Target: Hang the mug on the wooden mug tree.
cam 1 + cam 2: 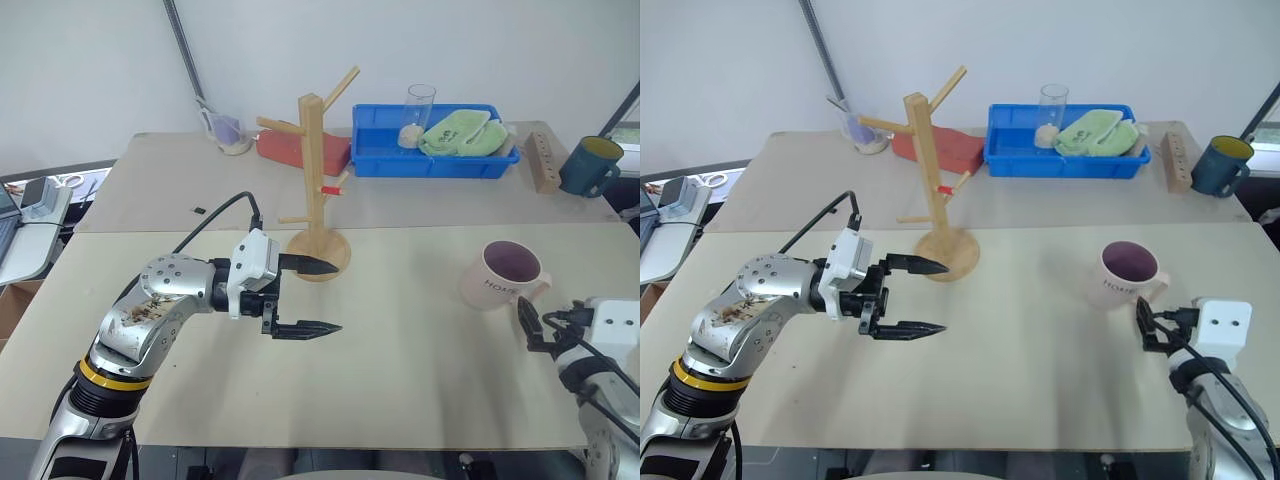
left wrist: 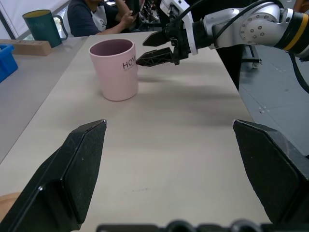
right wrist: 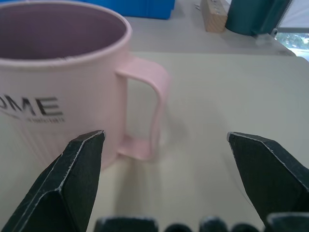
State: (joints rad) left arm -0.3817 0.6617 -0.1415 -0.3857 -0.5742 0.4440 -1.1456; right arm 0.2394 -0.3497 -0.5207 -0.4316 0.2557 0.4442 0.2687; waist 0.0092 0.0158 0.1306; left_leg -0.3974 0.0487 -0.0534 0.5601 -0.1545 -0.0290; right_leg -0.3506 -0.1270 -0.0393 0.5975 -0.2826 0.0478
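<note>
Gaping right pincer seemingly just short of the mug; left pincer open too.

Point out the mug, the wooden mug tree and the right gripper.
mug [image 1: 497, 283], left eye view, outer wall.
wooden mug tree [image 1: 314, 160], left eye view, upright post.
right gripper [image 2: 155, 47], left wrist view, between fingertips.

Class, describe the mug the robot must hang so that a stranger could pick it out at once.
On the near beige table, look right of the light wooden mug tree to the upright pale pink ceramic mug. It has a purplish inside and dark "HOME" lettering, unlike the dark teal yellow-rimmed mug on the far table.
</note>
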